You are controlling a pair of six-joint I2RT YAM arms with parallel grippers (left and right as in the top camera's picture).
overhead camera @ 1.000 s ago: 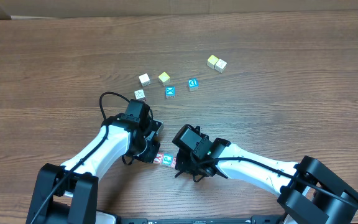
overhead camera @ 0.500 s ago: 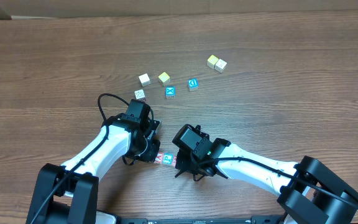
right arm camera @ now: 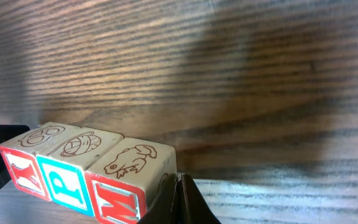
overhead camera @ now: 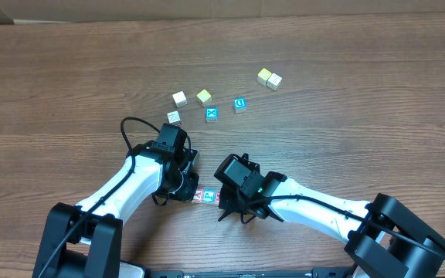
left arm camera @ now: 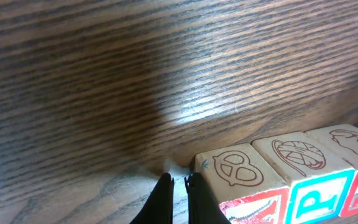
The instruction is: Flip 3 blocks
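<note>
Touching row on desk (overhead camera: 361,116), between both arms: Y block (right arm camera: 33,158), P block (right arm camera: 67,171), M block (right arm camera: 129,180). Beside Y block: left tool (left arm camera: 179,186), pinched closed, empty. Against M block: right tool (right arm camera: 179,193), likewise closed, empty. Well beyond: blue X cube (overhead camera: 212,114), blue D cube (overhead camera: 239,104), white cube (overhead camera: 179,98), yellow cube (overhead camera: 204,96).

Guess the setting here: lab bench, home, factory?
Probably a robotics lab test bench: a wood-grain table, the left arm and right arm reaching over it, and only small letter blocks and loose cubes as props.
</note>
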